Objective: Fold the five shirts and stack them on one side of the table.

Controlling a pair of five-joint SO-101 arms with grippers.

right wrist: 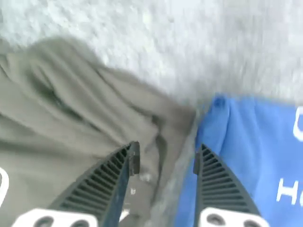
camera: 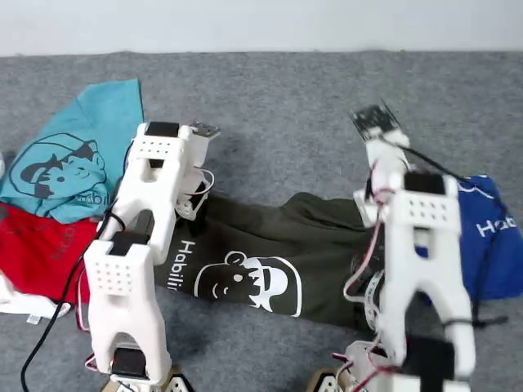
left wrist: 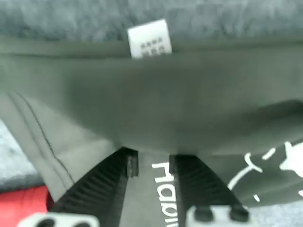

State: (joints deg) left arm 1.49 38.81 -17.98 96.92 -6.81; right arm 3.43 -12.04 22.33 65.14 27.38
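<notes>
A dark olive shirt with a white print lies crumpled across the middle of the table. My left gripper is low over its left end. In the left wrist view that gripper is open, its tips at a raised fold of the olive shirt, with a white label at the far edge. My right gripper is open over the seam where the olive shirt meets a blue shirt. In the high view the right gripper sits at the olive shirt's right end.
A teal shirt lies at the back left, partly over a red shirt, with a white one beneath. The blue shirt is at the right edge. Bare grey table runs along the back.
</notes>
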